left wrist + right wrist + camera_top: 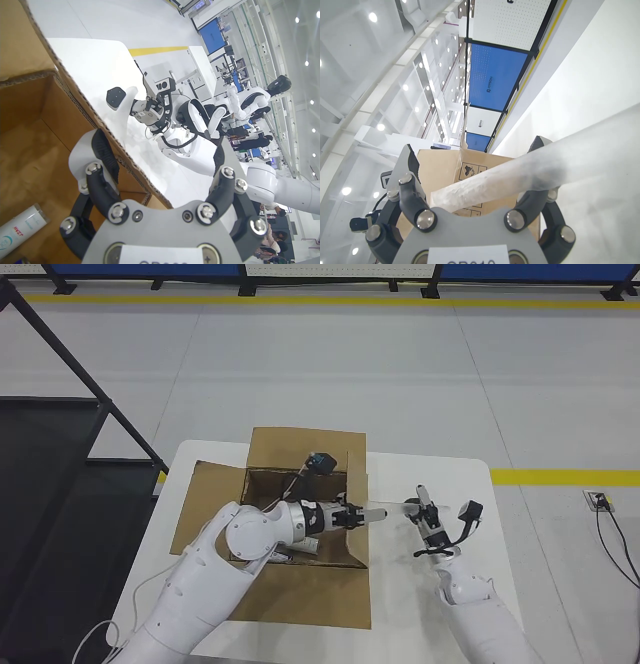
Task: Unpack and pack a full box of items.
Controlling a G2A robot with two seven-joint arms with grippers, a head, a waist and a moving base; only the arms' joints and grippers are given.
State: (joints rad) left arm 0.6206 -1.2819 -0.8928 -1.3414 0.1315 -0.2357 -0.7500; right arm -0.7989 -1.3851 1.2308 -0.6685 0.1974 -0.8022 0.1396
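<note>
On the white counter (430,479), the open brown cardboard box (310,599) has its side wall's rim between the left gripper's (161,142) released fingers, while a frosted white plastic roll (520,170) lies slantwise between the right gripper's (472,145) spread, unclenched fingers, against one.

I see a grey floor (420,384) crossed by a yellow line (330,301), blue partition panels (495,77) beyond it, a dark mat (50,544) at one side, and ceiling lights (372,17) overhead.
</note>
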